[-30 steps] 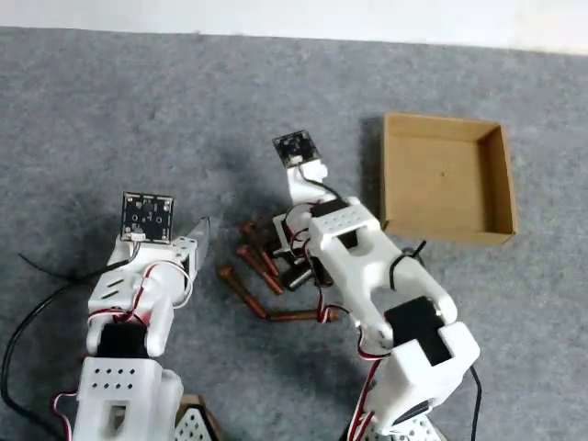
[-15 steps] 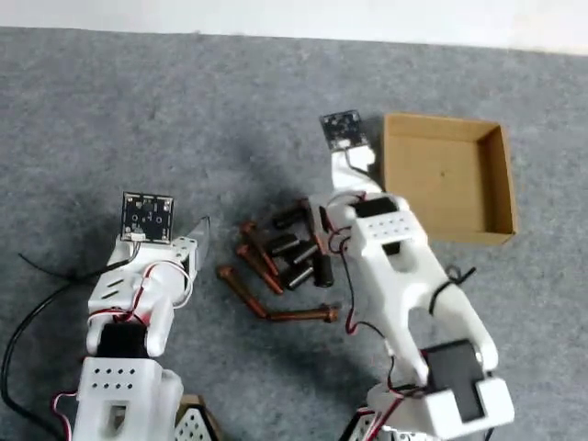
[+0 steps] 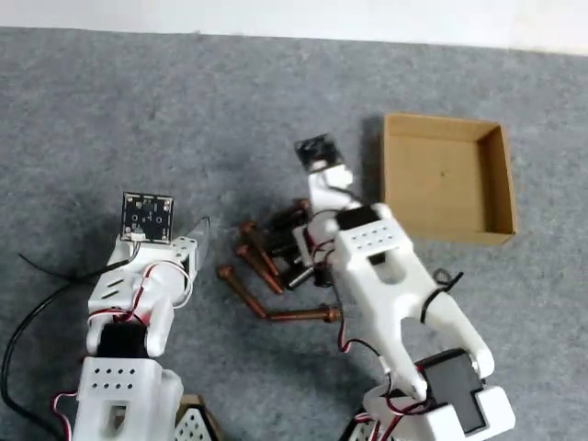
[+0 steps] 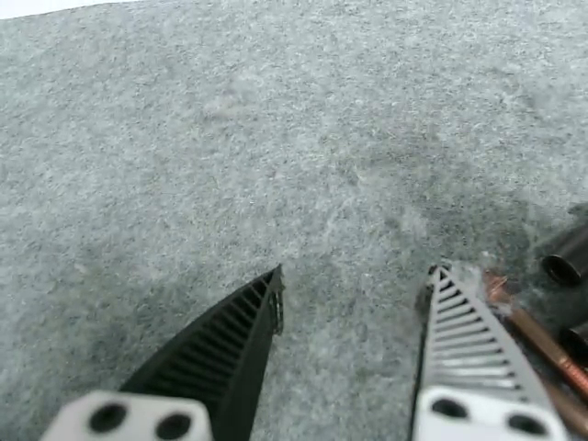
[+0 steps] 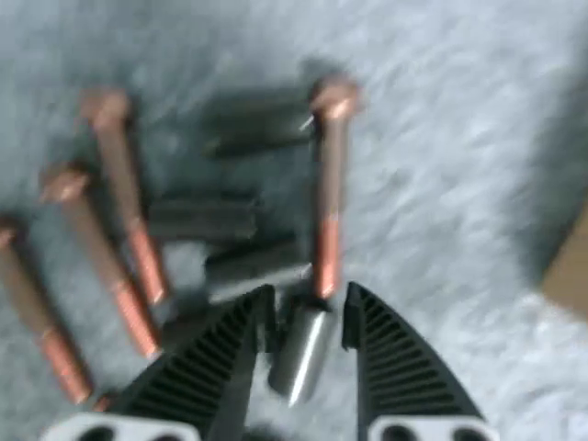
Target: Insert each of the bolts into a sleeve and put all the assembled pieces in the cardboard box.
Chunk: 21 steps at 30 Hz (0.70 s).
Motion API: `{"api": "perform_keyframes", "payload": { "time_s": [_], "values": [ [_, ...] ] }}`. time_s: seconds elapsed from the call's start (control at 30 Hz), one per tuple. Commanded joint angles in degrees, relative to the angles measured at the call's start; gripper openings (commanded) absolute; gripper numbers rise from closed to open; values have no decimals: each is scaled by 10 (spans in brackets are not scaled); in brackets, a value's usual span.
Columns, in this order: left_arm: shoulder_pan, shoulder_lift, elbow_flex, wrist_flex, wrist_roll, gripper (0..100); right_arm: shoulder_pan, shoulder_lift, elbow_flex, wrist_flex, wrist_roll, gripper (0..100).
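Observation:
Several copper bolts (image 3: 246, 291) and dark sleeves (image 3: 284, 220) lie in a loose pile on the grey carpet, left of the cardboard box (image 3: 446, 230). My right arm (image 3: 367, 248) reaches over the pile. In the right wrist view my right gripper (image 5: 308, 303) is opening around a grey sleeve (image 5: 299, 354), just above the pile, in line with the tip of one bolt (image 5: 328, 184). More bolts (image 5: 92, 248) and sleeves (image 5: 202, 220) lie beside it. My left gripper (image 4: 354, 276) is open over bare carpet left of the pile, and its light finger (image 3: 204, 227) shows from above.
The box stands open and bare inside, right of the pile and close to the right arm. Grey carpet (image 3: 138, 110) covers the table, with free room at the back and left. A bolt (image 4: 542, 340) and sleeve ends (image 4: 562, 262) lie beside the left gripper's light finger.
The right arm swung from the pile toward the box, then came part of the way back over the pile. The left arm has not moved.

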Motion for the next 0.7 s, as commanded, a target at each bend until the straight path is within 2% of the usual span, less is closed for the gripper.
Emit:
{"api": "perform_keyframes", "payload": {
  "time_s": [0.0, 0.23, 0.33, 0.47, 0.67],
  "values": [
    [-4, 1, -6, -12, 4, 232, -23, -30, -7, 44, -29, 125],
    [-4, 1, -6, -13, 4, 232, -19, -29, -2, 51, -35, 125],
    [-4, 1, -6, -13, 4, 232, 11, -17, 7, 23, -35, 125],
    [-4, 1, -6, -13, 4, 232, 60, 52, 9, 7, -35, 125],
    [-4, 1, -7, -13, 4, 232, 64, 146, -39, 35, -35, 125]
  ]
}}
